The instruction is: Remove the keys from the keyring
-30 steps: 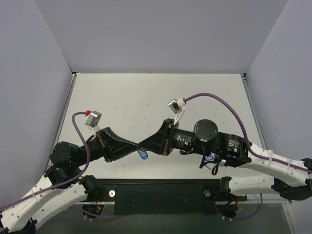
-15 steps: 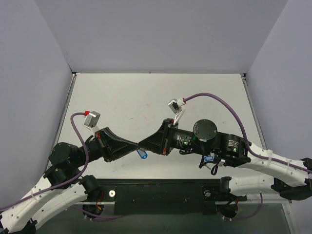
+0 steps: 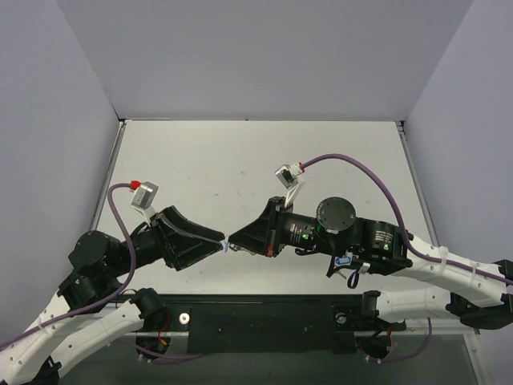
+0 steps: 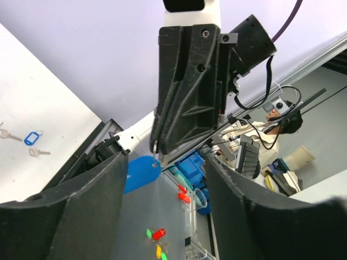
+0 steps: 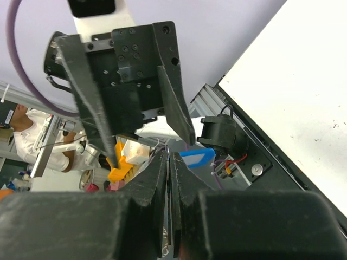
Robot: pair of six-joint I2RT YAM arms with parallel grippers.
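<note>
My right gripper (image 3: 231,242) is shut on the keyring (image 4: 156,156), a thin wire ring pinched at its tips (image 5: 171,157). The ring's solid blue tag (image 4: 142,172) hangs just beneath them, and in the right wrist view the blue tag (image 5: 196,157) pokes out beside the jaws. My left gripper (image 3: 219,243) faces the right one tip to tip. It stands open (image 4: 165,168) and holds nothing. Two small silver keys (image 4: 39,152) and a blue-rimmed tag (image 4: 32,137) lie on the white table, far left in the left wrist view.
The white table (image 3: 240,160) is walled by grey panels at the back and both sides. A black base plate (image 3: 264,321) runs along the near edge. The right arm's purple cable (image 3: 377,180) loops above the tabletop.
My left gripper has opened but barely moved. My right gripper has stayed shut in the same spot.
</note>
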